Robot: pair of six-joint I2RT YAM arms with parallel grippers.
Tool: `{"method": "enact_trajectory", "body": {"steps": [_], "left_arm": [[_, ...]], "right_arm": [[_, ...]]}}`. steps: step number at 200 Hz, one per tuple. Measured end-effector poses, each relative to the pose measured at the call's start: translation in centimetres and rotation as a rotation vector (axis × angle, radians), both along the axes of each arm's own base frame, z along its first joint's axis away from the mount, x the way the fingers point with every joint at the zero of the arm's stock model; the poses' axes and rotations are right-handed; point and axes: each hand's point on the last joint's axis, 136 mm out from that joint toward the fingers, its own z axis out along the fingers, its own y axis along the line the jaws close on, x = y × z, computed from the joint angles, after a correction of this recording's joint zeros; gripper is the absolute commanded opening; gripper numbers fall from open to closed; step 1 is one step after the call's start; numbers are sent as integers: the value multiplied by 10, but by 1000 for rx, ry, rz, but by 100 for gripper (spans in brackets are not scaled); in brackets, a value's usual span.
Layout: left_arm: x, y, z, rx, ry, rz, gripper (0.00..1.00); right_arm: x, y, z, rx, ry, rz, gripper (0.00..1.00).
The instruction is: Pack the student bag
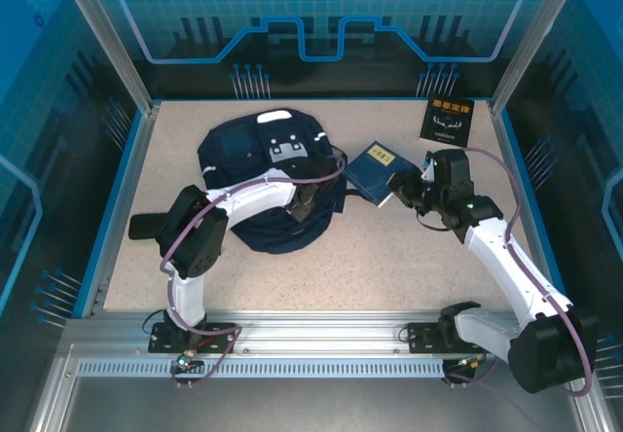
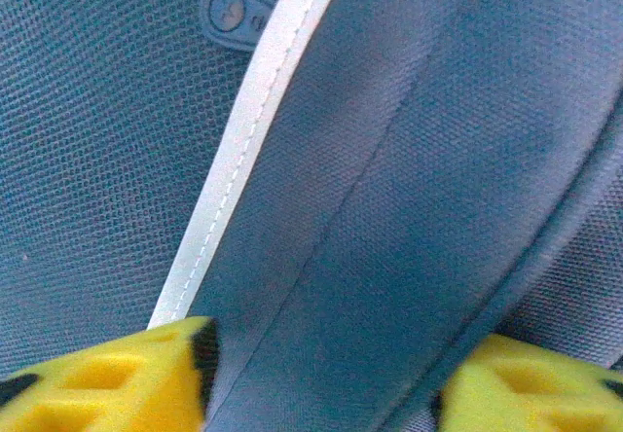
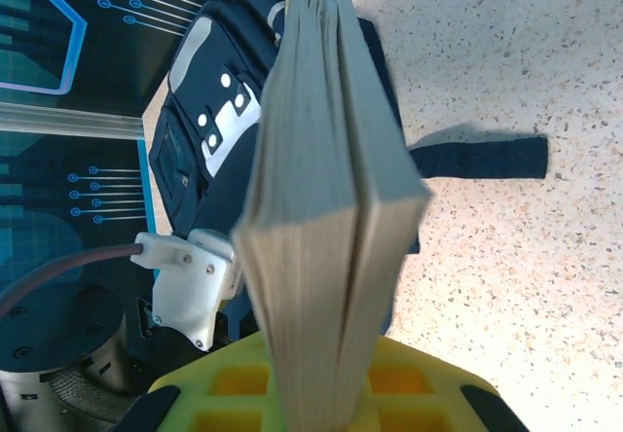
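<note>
The student bag, navy with white stripes, lies flat at the table's centre-left. My left gripper presses down on its right side. In the left wrist view the yellow fingers stand half apart, open, with a fold of the bag's navy fabric and a white stripe between them. My right gripper is shut on a dark-blue book, held just right of the bag above the table. In the right wrist view the book stands edge-on in that gripper, with the bag beyond it.
A black book lies at the back right corner. A black bag strap trails onto the speckled table. Blue walls and metal posts enclose the table. The left arm's white wrist is close to the held book.
</note>
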Motion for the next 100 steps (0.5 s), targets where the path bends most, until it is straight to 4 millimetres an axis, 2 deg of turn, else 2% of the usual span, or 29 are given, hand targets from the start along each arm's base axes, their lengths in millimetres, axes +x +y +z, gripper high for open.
{"method": "enact_trajectory", "body": {"steps": [50,70,100], "left_arm": [[7,7,13,50,-67,12,17],[11,9,29,41,-118,17,9],[19,9,69,-14,-236,37,3]], "right_arm": [[-3,-2,4,-6,-13,-6,7],[-6,-4,8,-11,-26,-10,7],[-8,-7,11,-22,-35,-17,7]]}}
